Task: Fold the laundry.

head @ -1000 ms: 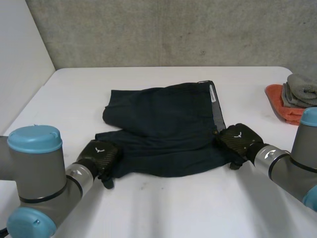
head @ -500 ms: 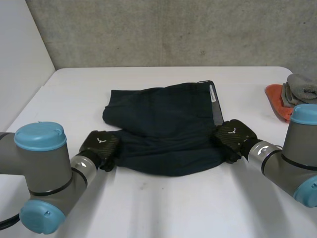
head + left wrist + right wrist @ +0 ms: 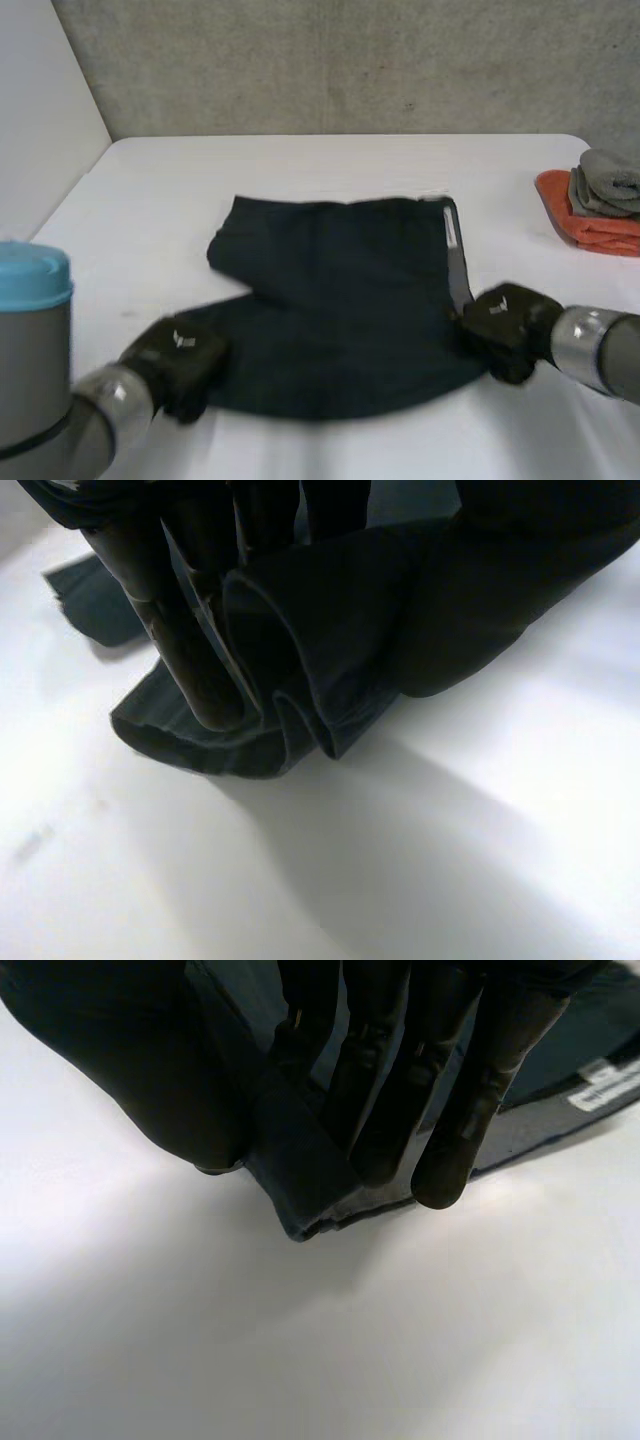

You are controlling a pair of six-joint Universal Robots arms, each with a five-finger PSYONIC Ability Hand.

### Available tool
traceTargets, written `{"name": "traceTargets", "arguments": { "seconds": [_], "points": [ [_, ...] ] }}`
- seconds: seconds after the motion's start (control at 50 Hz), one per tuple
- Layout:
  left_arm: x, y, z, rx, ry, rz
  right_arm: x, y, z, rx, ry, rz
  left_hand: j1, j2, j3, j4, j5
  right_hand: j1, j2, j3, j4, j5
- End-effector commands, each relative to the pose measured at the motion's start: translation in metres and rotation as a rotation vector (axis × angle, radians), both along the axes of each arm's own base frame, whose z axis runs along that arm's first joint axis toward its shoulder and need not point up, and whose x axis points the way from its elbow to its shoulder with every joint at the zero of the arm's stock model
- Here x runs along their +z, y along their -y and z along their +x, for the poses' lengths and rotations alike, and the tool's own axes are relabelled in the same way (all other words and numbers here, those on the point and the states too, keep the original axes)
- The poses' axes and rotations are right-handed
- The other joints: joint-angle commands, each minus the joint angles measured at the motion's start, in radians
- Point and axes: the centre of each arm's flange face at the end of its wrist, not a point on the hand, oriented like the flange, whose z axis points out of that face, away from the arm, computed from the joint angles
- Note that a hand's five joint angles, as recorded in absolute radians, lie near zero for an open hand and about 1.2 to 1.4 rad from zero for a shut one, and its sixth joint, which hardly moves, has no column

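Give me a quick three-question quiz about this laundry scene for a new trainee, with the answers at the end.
1. True or false: both the left hand and the right hand pinch the dark shorts.
2. What lies on the orange cloth? A grey towels, B socks, C a book.
3. Fill in: the shorts lie on a ___ table.
Key: 1 true; 2 A; 3 white.

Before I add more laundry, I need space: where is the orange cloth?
In the head view, the orange cloth lies at the table's right edge under a grey cloth.
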Motion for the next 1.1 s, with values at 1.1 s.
{"name": "traceTargets", "arguments": {
  "seconds": [1.1],
  "points": [
    [0.004, 0.165, -0.088, 0.028, -0.193, -0.779, 0.033, 0.119, 0.061, -0.348, 0.324, -0.518, -0.911, -1.016, -1.003, -1.023, -0.988, -0.750, -1.001, -1.007, -1.014, -0.982]
  ]
}}
